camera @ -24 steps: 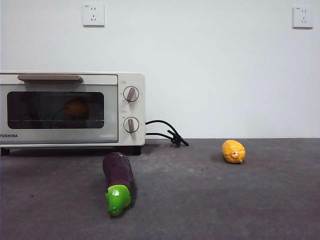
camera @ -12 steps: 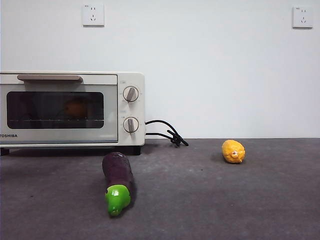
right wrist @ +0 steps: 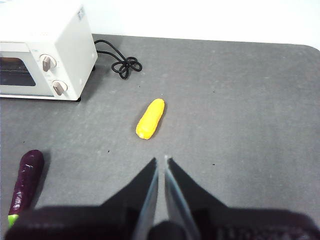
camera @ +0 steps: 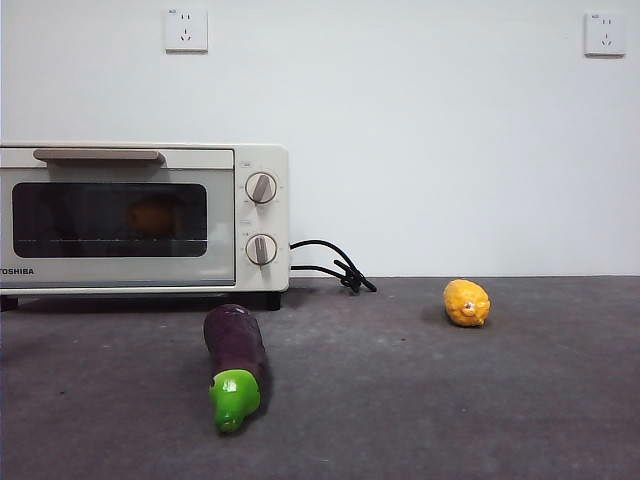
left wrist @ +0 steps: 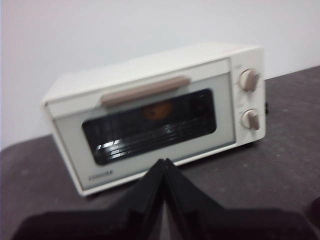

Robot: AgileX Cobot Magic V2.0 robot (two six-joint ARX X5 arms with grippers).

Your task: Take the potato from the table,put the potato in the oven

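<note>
Oven [camera: 140, 218]: cream-white, left side of the front view, door shut, bar handle [camera: 98, 155] along the top of the door, two round knobs [camera: 261, 188] on its right panel. Black cord [camera: 335, 266] trails from its right side.

Potato [camera: 153, 215]: dim tan-orange oval seen through the dark door glass, inside the oven; also visible in the left wrist view [left wrist: 158, 110].

Eggplant [camera: 235, 360]: purple, green cap toward the camera, lower centre-left of the front view, on the bench [camera: 450, 400].

Yellow fruit [camera: 467, 302]: right of centre, well apart from the oven.

Left tool [left wrist: 165, 165]: jaws closed together, holding nothing, facing the oven door.

Right tool [right wrist: 161, 167]: jaws nearly together, empty, above bare bench near the yellow fruit.
</note>
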